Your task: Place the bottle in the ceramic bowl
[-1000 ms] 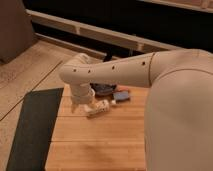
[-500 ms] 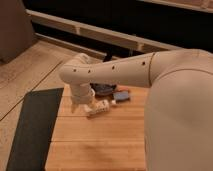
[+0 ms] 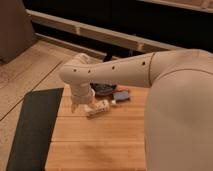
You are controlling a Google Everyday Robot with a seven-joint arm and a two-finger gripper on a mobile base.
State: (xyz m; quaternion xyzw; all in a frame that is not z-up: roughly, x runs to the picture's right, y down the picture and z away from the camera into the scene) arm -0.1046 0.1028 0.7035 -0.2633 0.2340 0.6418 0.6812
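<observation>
Camera view looks down past the robot's own arm onto a wooden table. The gripper hangs at the end of a stubby cream wrist, low over the table's rear left part, with its jaws partly open and nothing clasped between them. Much of it is hidden under the wrist, so only pale finger ends peek out below.

Just to the right of the gripper lies the bottle, on its side on the boards, cream-white, with one end toward the claw and the other angled up and to the right. Whether a finger touches that near end I cannot tell.

Behind the bottle, near the table's far edge, sits the ceramic bowl, dark and glossy, its left part covered by the wrist. Just beside the bowl on the right lies a flat blue-grey object, and a small white bit lies between that object and the bottle.

From the wrist the arm runs up and to the right as a long cream tube with a row of small dark dots, joining a bulky cream shell that fills the right side of the picture.

A dark mat lies on the pale floor along the table's left edge. Pale horizontal rails cross the dark background.
</observation>
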